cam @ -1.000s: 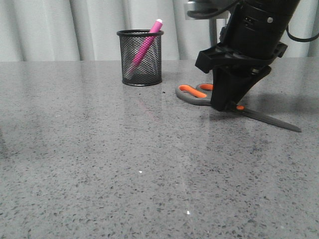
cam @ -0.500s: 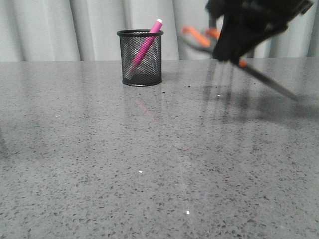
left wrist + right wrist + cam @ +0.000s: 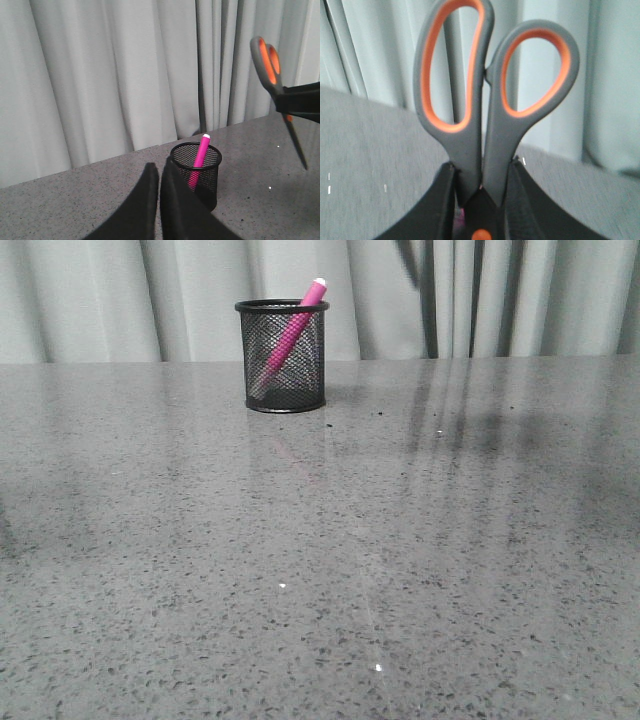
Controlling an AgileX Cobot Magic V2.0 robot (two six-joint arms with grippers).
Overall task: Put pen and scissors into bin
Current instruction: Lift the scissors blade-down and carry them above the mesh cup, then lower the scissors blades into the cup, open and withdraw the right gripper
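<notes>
The black mesh bin stands at the back of the table with the pink pen leaning inside it, white tip above the rim. Both show in the left wrist view: the bin, the pen. My right gripper is shut on the scissors near the orange pivot, handles pointing away from the wrist. In the left wrist view the scissors hang high in the air to the right of the bin, blades down. My left gripper is shut and empty, well away from the bin. Neither gripper shows in the front view.
A grey speckled table fills the front view, with pale pleated curtains behind it. A few small dark specks lie on the table to the right of the bin.
My right gripper lifted the scissors off the table, up and out of the front view's top. The bin and pen have not moved.
</notes>
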